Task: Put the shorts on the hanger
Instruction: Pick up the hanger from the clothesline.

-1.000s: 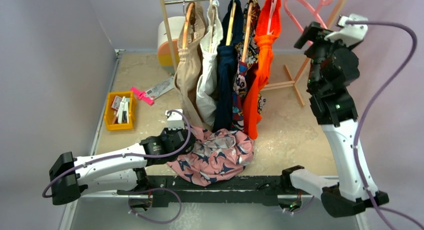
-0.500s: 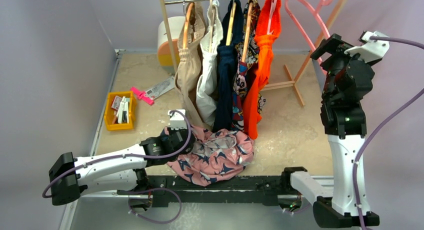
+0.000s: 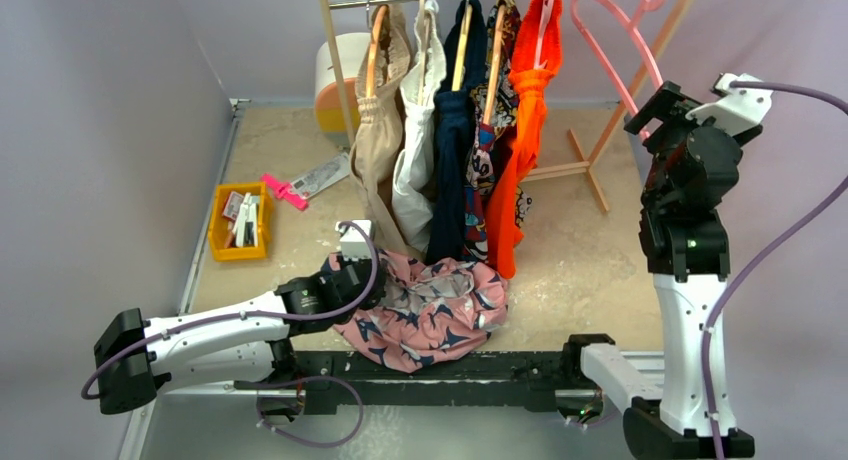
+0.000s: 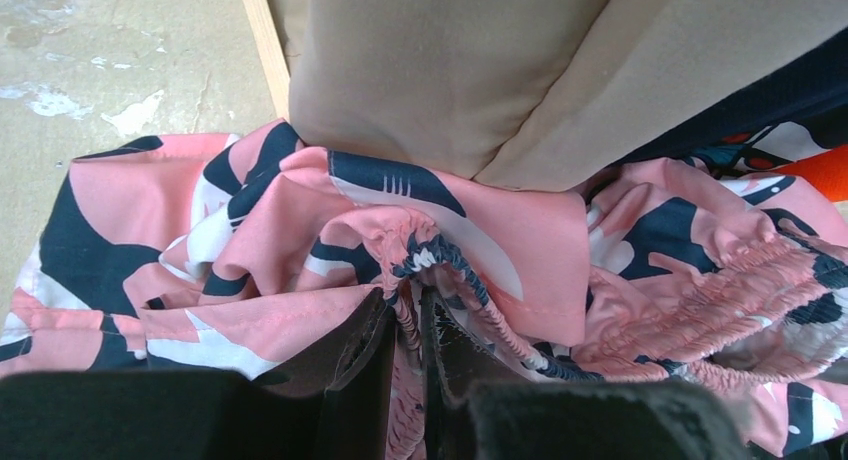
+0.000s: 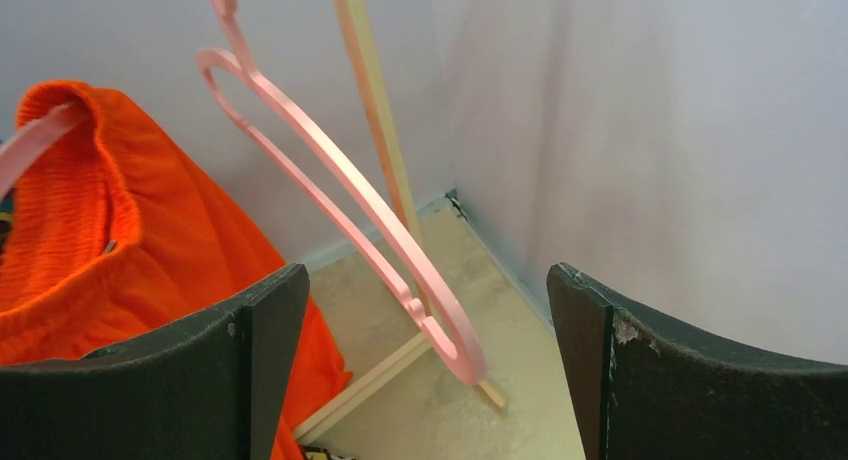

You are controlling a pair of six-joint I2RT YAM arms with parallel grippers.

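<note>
Wrist views: left hand (image 4: 405, 330) clamped on shorts (image 4: 500, 230); right hand (image 5: 425, 280) apart, facing hanger (image 5: 455, 345).

Left gripper (image 4: 405, 315) pinched nearly shut on pink swirl-print shorts (image 4: 200, 210), at gathered waistband. Beige garment (image 4: 450, 70) hangs just behind, touching shorts; wooden post (image 4: 262, 40) alongside.

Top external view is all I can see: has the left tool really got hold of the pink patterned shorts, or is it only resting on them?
Observer: From its wrist view, the left tool is shut on a gathered fold at the waistband of the shorts.
Operator: And the right tool, raised up high?
Observer: The right tool is open and holds nothing. The pink hanger shows in the gap between its fingers, ahead of them and untouched.
</note>
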